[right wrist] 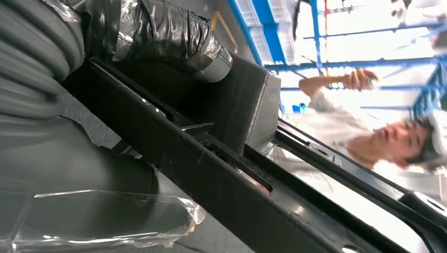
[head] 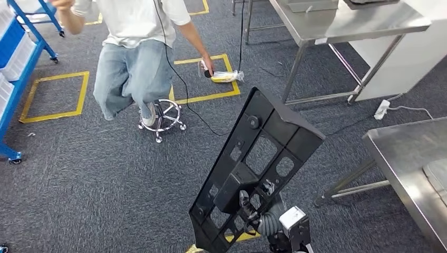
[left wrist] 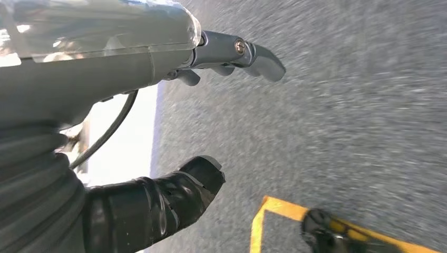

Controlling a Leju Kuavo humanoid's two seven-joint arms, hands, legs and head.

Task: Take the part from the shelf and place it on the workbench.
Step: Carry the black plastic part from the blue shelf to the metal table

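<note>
The part is a large flat black plastic panel (head: 255, 168) with several cut-outs, held tilted above the carpet in the head view. My right hand (head: 253, 208) grips its lower section, fingers hooked through the openings. Close up in the right wrist view, the panel (right wrist: 232, 174) crosses the picture with my taped thumb (right wrist: 174, 39) pressed on it. My left hand (left wrist: 211, 121) hangs over the grey carpet, fingers apart and holding nothing. A steel workbench (head: 406, 158) stands at the right, another steel table (head: 348, 26) further back.
A person (head: 132, 52) in a white shirt and jeans stands ahead near a wheeled stool base (head: 162, 118), holding a small bagged item (head: 224, 75). Blue shelving (head: 16, 58) is at the left. Yellow floor tape squares (head: 52, 97) and a cable (head: 200, 118) cross the carpet.
</note>
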